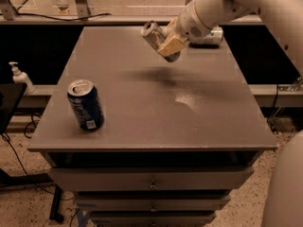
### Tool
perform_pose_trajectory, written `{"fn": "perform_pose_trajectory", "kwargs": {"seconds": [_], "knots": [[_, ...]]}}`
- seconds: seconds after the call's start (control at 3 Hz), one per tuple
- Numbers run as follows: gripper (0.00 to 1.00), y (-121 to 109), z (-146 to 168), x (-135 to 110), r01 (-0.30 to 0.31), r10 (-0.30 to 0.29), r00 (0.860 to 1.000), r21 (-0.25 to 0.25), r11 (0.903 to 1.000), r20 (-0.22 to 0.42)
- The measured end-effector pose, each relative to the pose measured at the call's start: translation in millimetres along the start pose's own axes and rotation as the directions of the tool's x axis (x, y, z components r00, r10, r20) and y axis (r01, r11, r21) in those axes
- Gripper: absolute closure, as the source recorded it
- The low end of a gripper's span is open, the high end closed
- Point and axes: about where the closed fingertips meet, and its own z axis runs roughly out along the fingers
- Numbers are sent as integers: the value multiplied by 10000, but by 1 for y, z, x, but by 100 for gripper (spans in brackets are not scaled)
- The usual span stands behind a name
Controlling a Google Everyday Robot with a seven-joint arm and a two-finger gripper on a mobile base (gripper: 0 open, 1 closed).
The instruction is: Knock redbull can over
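The redbull can (152, 33), slim and silver, is tilted with its top pointing up and to the left, held off the grey table (142, 112) near its back edge. My gripper (169, 46) is shut on the can's lower body, coming in from the right on the white arm (222, 6). The can's shadow lies on the tabletop just below it.
A wider dark-blue can with a white label (85, 104) stands upright at the table's front left. A pale whitish can (210, 35) lies at the back right, partly behind the arm. A soap dispenser (20, 77) stands off the table to the left. Drawers sit under the tabletop.
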Motion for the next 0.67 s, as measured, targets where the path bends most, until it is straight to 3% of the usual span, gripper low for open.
{"fn": "perform_pose_trajectory", "kwargs": {"seconds": [0.33,0.67], "knots": [[100,24,8,22,802,-944,9828,-933,9924,-1589],[100,43,16,45,1387,-1870,9378,-1782,9742,-2924]]}}
